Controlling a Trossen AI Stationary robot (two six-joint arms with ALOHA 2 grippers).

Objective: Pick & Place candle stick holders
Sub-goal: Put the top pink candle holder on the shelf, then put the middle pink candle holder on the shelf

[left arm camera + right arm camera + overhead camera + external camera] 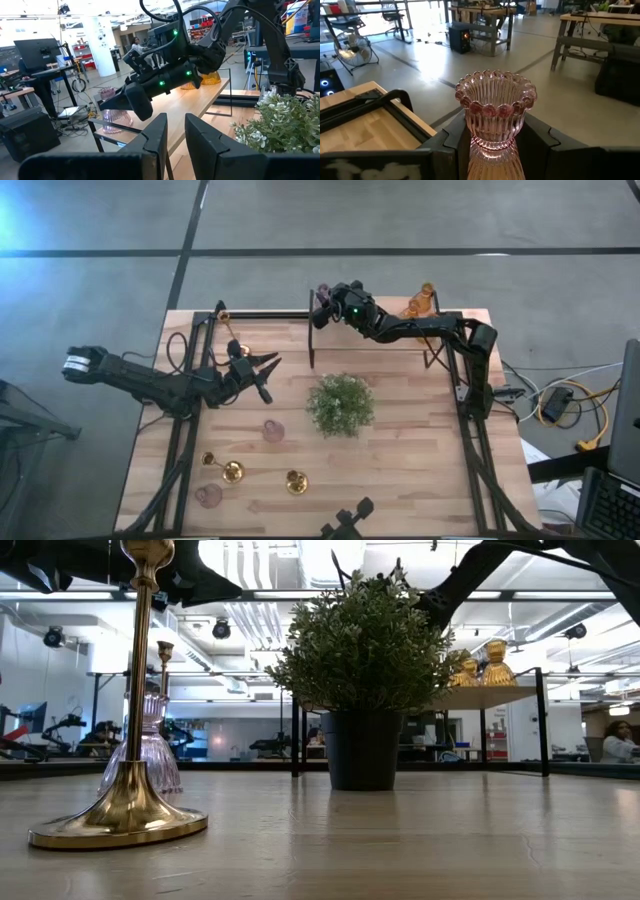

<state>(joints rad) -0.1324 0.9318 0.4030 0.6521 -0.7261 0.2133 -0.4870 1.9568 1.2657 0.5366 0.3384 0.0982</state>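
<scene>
Pink holder [495,120] | clamped upright in right claw [492,150] above far shelf [400,320] | left claw [175,140] narrow, empty, over worktop [400,470]

You have three brass holders to count: one brass holder [222,313] at the back left, a second [232,471] and a third [296,480] near the front. The pink glass holders also come to three: one pink glass holder [273,430] beside the plant [340,404], another [208,496] at the front left, and one [492,115] in the right tool [322,298]. You can make out two amber glass holders [497,662] on the shelf [480,697]; whether there is a third cannot be told. There is one plant, one bench [420,470], two arms and two tools.
</scene>
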